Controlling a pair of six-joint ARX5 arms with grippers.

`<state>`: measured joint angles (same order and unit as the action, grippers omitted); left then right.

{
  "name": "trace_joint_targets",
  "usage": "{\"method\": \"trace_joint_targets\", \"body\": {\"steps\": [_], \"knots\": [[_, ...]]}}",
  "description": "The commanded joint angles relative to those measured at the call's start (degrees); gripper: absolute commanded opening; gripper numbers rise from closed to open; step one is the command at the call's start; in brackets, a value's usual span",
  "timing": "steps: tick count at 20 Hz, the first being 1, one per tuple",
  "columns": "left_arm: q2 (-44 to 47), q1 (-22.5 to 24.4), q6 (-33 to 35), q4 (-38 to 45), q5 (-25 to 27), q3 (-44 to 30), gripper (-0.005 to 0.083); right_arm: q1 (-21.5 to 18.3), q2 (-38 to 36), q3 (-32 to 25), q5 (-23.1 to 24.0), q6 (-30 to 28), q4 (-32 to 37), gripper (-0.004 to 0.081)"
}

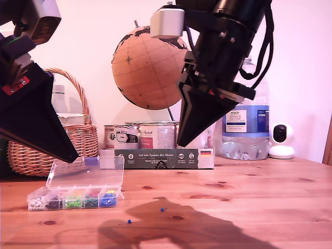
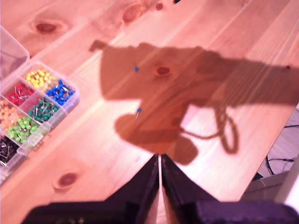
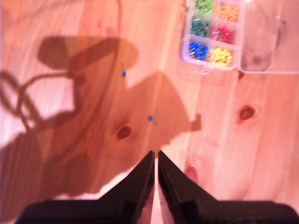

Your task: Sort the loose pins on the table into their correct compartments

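The table is light pine wood with dark knots and a smooth, slightly shiny finish. The compartments are of clear glossy plastic. The basket is woven wicker, rough. The tins look like shiny metal.

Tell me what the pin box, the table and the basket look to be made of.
The pin box looks like clear, glossy plastic: its raised lid shows the things behind it. The table looks like light-brown wood with a smooth, faintly shiny finish, showing grain lines and dark knots. The basket looks like woven wicker, with tan strands and an arched handle, though whether natural or synthetic I cannot tell.
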<state>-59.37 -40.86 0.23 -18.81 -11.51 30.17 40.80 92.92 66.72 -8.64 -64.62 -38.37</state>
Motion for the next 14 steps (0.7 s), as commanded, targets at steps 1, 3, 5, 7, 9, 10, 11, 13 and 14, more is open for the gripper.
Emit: {"method": "trace_joint_targets", "body": {"steps": [1,3,5,7,9,10,11,13,14], "knots": [[-0.26,-0.09,0.24,0.39,-0.09,-0.83,-0.0021,-0.52,0.35,0.00,-0.42,-0.33,-0.94,-0.0012],[-0.26,-0.09,0.24,0.39,-0.09,-0.83,-0.0021,-0.92,0.35,0.02,-0.44,-0.37,-2.14,-0.0012],[-0.26,-0.09,0.24,0.35,-0.11,-0.83,-0.0021,-1.33,0.35,0.02,-0.42,-0.39,-2.01,-0.0012],[-0.26,-0.09,0.22,0.24,-0.11,-0.83,-0.0021,-1.44,0.35,0.02,-0.26,-0.90,-1.16,-0.0012],[-0.26,-0.09,0.22,0.11,-0.11,-0.83,-0.0021,-1.44,0.35,0.02,1.31,-1.55,0.55,-0.0012],[-0.26,-0.09,0.22,0.11,-0.11,-0.83,-0.0021,-1.42,0.35,0.02,1.75,-1.88,1.29,-0.0012],[-0.26,-0.09,0.22,0.00,-0.11,-0.83,-0.0021,-1.42,0.35,0.02,1.64,-2.12,1.42,-0.0009],[-0.26,-0.09,0.24,-0.07,-0.09,-0.83,-0.0021,-1.38,0.35,0.02,1.07,-2.36,1.51,0.0065],[-0.26,-0.09,0.24,-0.04,-0.09,-0.83,-0.0021,-1.38,0.35,0.02,1.16,-2.75,1.79,0.0140]]}}
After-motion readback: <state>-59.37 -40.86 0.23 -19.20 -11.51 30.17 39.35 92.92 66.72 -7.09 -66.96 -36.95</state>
